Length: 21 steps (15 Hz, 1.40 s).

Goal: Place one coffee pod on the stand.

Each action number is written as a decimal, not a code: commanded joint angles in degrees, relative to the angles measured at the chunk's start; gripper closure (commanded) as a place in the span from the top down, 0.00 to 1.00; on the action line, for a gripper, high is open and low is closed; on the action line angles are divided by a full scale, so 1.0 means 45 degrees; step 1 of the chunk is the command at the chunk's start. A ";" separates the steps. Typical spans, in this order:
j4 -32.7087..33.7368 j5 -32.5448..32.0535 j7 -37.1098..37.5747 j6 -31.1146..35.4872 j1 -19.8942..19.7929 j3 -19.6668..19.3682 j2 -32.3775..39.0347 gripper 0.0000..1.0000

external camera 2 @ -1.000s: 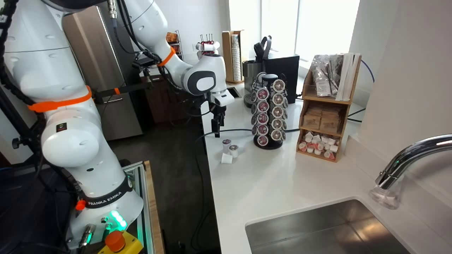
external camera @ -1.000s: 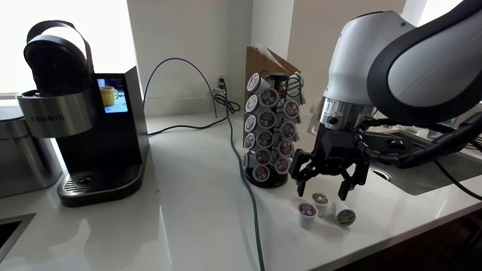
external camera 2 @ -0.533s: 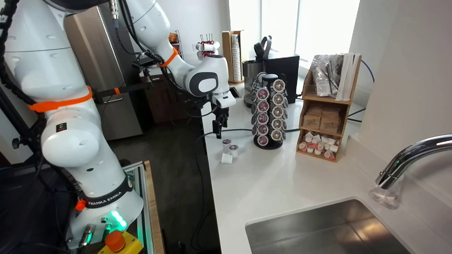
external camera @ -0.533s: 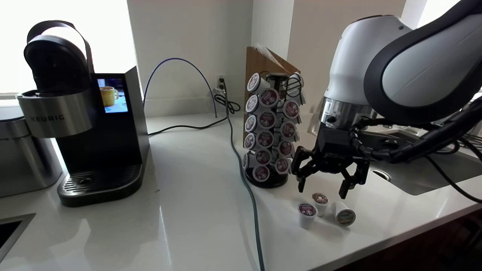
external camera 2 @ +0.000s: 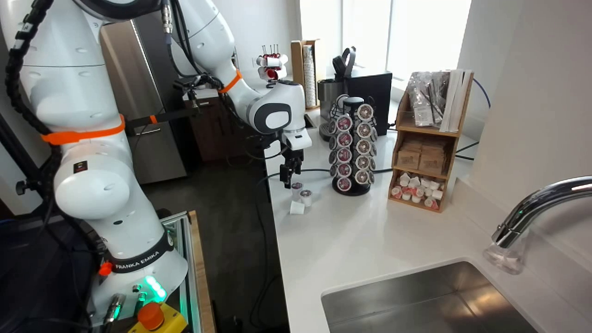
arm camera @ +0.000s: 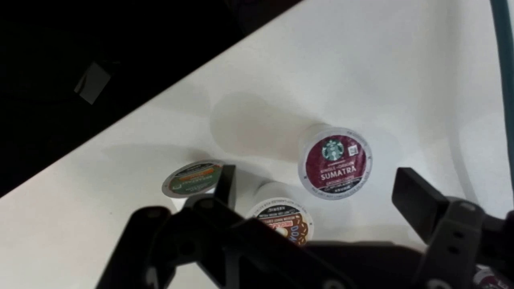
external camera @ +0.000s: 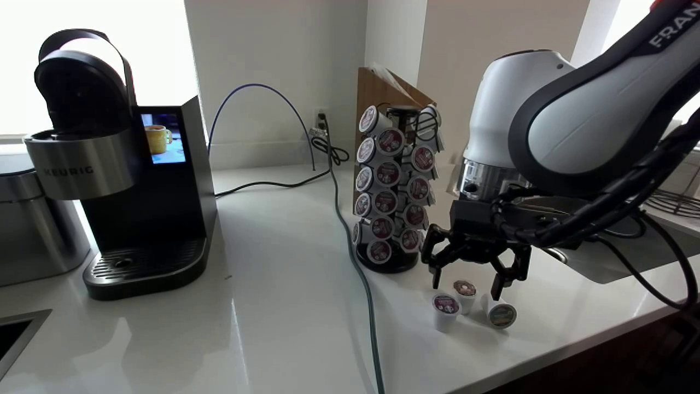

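Observation:
Three small white pods are on the counter. An upright pod with a dark red lid is nearest the camera in an exterior view and shows in the wrist view. An upright brown-lidded pod stands close beside it. A green-lidded pod lies on its side. My gripper is open and empty, pointing down just above the pods. In the wrist view one finger overlaps the green-lidded pod and hides part of the brown-lidded one. The stand is a dark tower holding many pods, left of my gripper; it also shows here.
A black coffee machine stands far left. A grey-green cable crosses the counter between machine and pods. A wooden organizer is behind the stand. A sink and faucet lie farther along. The counter's front edge runs close to the pods.
My arm and open gripper have come down closer to the pods and shifted slightly, rightward in an exterior view. The pods and the stand have not moved.

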 commanded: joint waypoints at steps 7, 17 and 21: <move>0.1158 0.0262 0.0125 0.0283 0.0372 -0.0259 0.1577 0.98; 0.2036 0.0302 0.0119 0.0047 0.0874 -0.0329 0.2555 0.79; 0.2028 0.0311 0.0165 0.0037 0.0962 -0.0377 0.2387 0.87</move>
